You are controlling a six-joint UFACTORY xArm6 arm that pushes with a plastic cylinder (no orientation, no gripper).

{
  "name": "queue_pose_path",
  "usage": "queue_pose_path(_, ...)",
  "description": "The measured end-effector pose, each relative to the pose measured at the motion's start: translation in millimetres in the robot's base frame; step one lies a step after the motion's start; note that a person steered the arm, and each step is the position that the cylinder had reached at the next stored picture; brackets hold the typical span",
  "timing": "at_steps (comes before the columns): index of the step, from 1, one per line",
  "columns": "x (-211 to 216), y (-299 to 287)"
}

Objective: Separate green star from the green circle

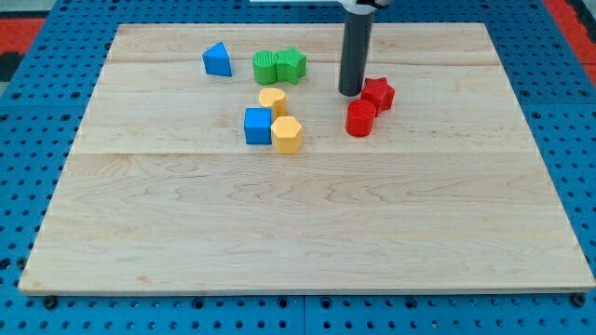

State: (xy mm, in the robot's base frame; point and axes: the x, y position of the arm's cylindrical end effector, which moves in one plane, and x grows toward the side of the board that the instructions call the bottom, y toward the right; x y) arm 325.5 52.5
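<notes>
On the pale wooden tabletop (307, 242), my tip (351, 93), a bare rod with no hand to open, stands beside the red star (378, 93), while the green star (291, 64) touches the green circle (266, 67), needing a wedge between.

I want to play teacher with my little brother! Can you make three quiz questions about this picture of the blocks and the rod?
1. True or false: the green star touches the green circle.
2. Which block is closest to my tip? A) blue triangle B) red star C) yellow hexagon
3. Fill in: the blue cube sits right beside the yellow ____.

Key
1. True: they sit side by side, star on the view's right.
2. B: my tip is just on the view's left of the red star.
3. Hexagon.
</notes>
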Motion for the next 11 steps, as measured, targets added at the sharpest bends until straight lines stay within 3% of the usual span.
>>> queue_pose_path(2,-8,-94)
queue_pose_path(3,-8,-107)
queue_pose_path(10,-20,-112)
queue_pose_path(11,-20,-89)
